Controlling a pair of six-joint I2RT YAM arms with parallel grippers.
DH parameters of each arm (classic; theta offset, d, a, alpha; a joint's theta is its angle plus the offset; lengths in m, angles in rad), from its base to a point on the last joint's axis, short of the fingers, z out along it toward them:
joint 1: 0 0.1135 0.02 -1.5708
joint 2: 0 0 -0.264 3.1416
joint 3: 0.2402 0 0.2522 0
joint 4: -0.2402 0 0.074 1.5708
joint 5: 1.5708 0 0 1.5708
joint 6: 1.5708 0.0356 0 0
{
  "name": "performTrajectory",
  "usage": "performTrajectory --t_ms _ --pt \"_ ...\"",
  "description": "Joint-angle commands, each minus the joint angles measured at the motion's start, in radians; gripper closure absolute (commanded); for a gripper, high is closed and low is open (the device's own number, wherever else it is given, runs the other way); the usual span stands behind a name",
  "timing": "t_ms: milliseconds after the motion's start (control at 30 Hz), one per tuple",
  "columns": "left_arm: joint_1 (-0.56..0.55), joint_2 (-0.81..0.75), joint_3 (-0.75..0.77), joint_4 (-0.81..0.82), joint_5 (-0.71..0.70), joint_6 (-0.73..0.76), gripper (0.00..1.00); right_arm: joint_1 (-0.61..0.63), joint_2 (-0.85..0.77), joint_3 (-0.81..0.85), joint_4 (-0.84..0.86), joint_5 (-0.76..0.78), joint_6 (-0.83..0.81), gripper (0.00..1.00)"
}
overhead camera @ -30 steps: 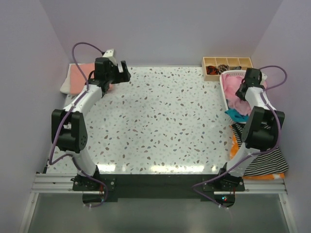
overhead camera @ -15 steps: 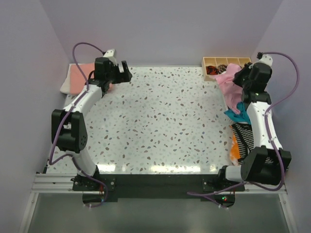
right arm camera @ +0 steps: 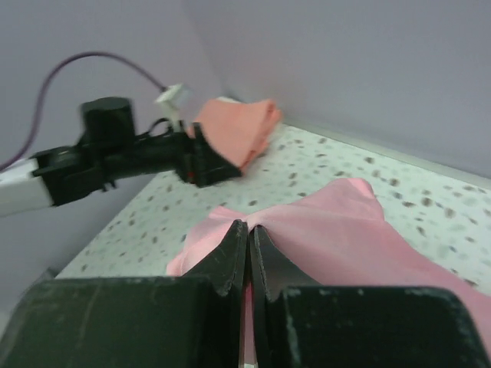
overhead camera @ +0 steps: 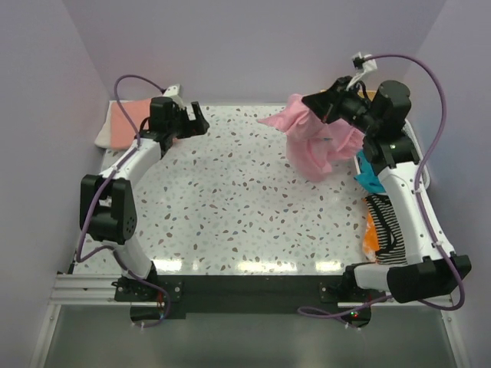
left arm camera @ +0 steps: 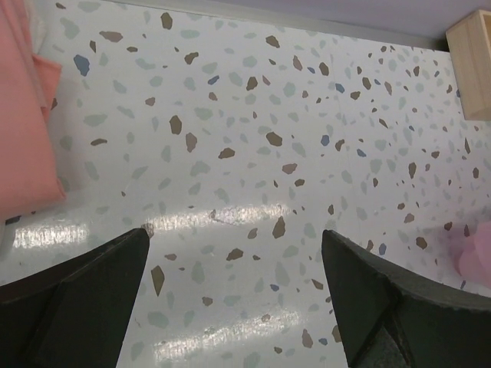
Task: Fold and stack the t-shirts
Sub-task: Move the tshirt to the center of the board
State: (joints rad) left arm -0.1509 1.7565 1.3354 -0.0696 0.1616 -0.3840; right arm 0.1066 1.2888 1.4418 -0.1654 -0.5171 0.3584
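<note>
My right gripper (overhead camera: 311, 102) is shut on a light pink t-shirt (overhead camera: 318, 142) and holds it bunched in the air over the back right of the table; in the right wrist view the pink cloth (right arm camera: 345, 230) spreads beyond the closed gripper (right arm camera: 248, 227). A folded salmon-orange t-shirt (overhead camera: 126, 123) lies on a white one at the back left; it shows in the left wrist view (left arm camera: 23, 115) and the right wrist view (right arm camera: 239, 132). My left gripper (overhead camera: 193, 116) is open and empty just right of that stack, above bare table (left arm camera: 234, 230). A teal t-shirt (overhead camera: 370, 179) lies at the right edge.
A wooden compartment box (left arm camera: 472, 61) stands at the back right, mostly hidden behind my right arm in the top view. Striped black-and-white cloth (overhead camera: 387, 218) and orange cloth (overhead camera: 370, 234) lie along the right edge. Purple walls enclose the speckled table (overhead camera: 245, 207).
My right arm has lifted the pink t-shirt out of the bin at the right and swung it left and up over the table. My left gripper has barely moved.
</note>
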Motion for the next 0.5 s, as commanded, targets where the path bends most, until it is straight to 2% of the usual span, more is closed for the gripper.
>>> performTrajectory --t_ms 0,133,367,433,467 --pt "-0.001 -0.115 -0.057 0.047 -0.029 -0.036 0.0 0.12 -0.008 0.078 0.03 -0.168 0.046 1.0" --pt "0.001 -0.227 -0.137 0.042 -0.083 -0.041 0.0 0.195 -0.003 0.08 0.084 -0.337 0.094 1.0" --pt "0.001 -0.376 -0.212 0.03 -0.154 -0.047 0.0 0.289 0.003 0.143 0.191 -0.526 0.186 1.0" --pt "-0.001 -0.399 -0.222 0.03 -0.155 -0.049 0.0 0.294 0.004 0.132 0.193 -0.503 0.197 1.0" --pt "0.001 -0.402 -0.223 0.025 -0.154 -0.049 0.0 0.292 0.004 0.128 0.102 -0.473 0.167 1.0"
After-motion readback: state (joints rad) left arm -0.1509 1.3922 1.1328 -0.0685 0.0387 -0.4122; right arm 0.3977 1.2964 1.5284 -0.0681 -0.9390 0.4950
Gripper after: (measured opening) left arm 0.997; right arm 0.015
